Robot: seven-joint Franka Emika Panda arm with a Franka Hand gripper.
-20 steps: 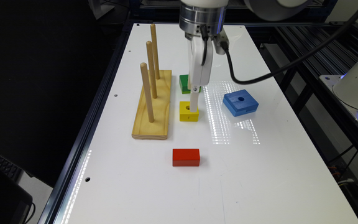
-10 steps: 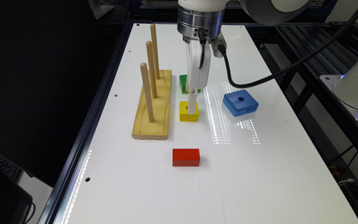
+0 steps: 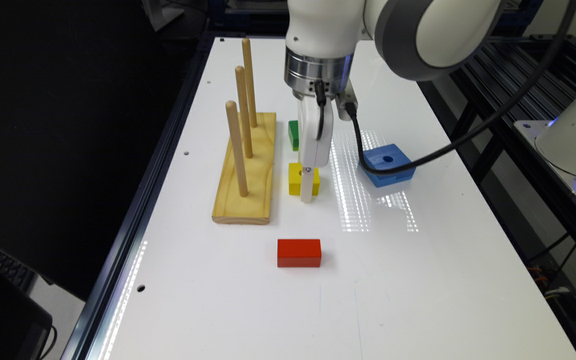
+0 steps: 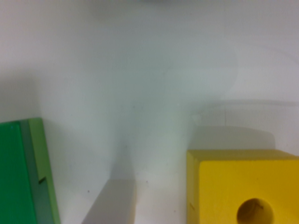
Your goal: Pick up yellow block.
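— What is changing at the gripper just now?

— It is coming down. A second ago its tip was hanging just above the yellow block; now it is reaching right down to the white surface, crossing the block's near face in the exterior view.

— And the block itself, is it moving?

— No. It is sitting where it sat before, flat on the surface, just to the exterior view's right of the wooden peg board, with the green block just beyond it on the far side. The red block nearer the camera and the blue block off to the exterior view's right are also staying put.

— Is the gripper holding it yet?

— No. The gripper is standing open, so it is not holding the block. The wrist view is showing the yellow block with its round hole very close, and the green block apart from it, with bare surface between.

— So what is this meaning for the task?

— I am judging that the descent is finishing and the closing is coming next. The block is not lifted yet.
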